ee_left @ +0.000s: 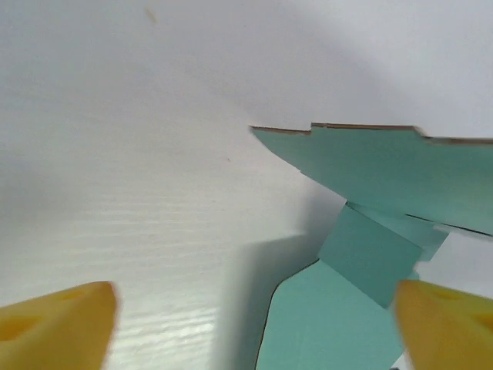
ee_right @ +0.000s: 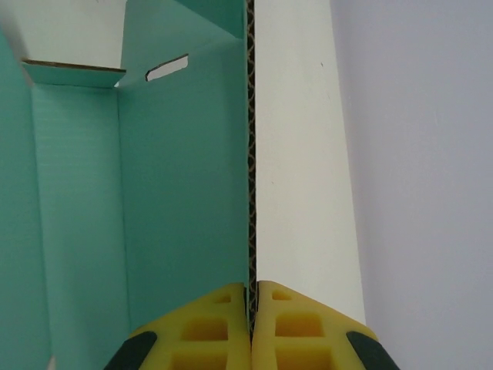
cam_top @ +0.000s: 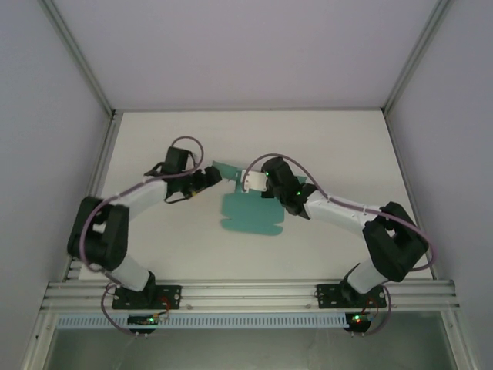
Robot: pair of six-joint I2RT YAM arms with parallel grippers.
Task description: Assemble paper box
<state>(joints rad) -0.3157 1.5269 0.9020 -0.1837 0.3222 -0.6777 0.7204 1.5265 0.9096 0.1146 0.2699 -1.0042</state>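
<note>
Right wrist view puts the grip closest: the right gripper (ee_right: 252, 308) has its yellow foam pads pinched together on the upright edge of one wall of the teal, die-cut, thin corrugated paper box (ee_right: 177, 177). That wall stands on end, with a slotted panel folded square beyond it. From above, the box's flat, scalloped panel lies on the white table (cam_top: 169, 139) near the middle, nearer the arm bases than either claw. The raised parts sit at its far side, between the two grippers. The left gripper (ee_left: 254, 331) stands wide and holds nothing; a bent teal flap lies just ahead of its pads, with a notched panel beyond. The step looks to be folding that left flap into place. To do it well, hold the right pinch firm as an anchor, take the flap near its crease, and push gently so the card bends on the score rather than buckling.
</note>
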